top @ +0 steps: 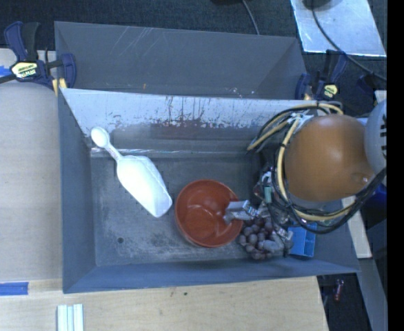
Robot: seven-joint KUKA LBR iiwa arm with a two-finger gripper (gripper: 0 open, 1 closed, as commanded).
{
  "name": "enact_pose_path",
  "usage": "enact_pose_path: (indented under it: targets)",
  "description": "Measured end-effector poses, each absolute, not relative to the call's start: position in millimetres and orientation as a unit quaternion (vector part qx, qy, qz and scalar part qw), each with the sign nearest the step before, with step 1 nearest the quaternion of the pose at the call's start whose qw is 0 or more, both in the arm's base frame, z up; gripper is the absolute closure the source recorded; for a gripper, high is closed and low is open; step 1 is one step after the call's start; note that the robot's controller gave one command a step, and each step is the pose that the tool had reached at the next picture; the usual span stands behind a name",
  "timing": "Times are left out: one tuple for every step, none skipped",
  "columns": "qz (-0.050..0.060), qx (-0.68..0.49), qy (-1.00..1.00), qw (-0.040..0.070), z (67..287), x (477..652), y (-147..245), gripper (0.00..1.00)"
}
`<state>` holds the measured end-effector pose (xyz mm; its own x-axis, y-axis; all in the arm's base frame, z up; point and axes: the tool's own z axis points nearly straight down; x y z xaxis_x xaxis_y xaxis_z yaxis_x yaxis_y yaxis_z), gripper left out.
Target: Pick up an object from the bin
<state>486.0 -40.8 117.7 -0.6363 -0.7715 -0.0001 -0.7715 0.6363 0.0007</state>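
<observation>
Hovering low, my gripper point(242, 212) sits at the rim of the red bowl point(198, 216), which lies just beyond the jaws, away from the arm. I think the thin rim offers a grip. Dark grapes point(257, 241) lie beside them. I cannot tell how the jaws stand.

dark floor point(154, 5) behind, pale surface point(188, 309) beneath
</observation>
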Motion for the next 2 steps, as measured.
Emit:
enact_pose_path:
  targets:
    - [0.002, 0.472, -0.882, -0.009, 72.2, 484.2, -60.6, 0.0]
    - [0.007, 0.541, -0.841, -0.011, 76.3, 501.3, -14.2, 1.0]
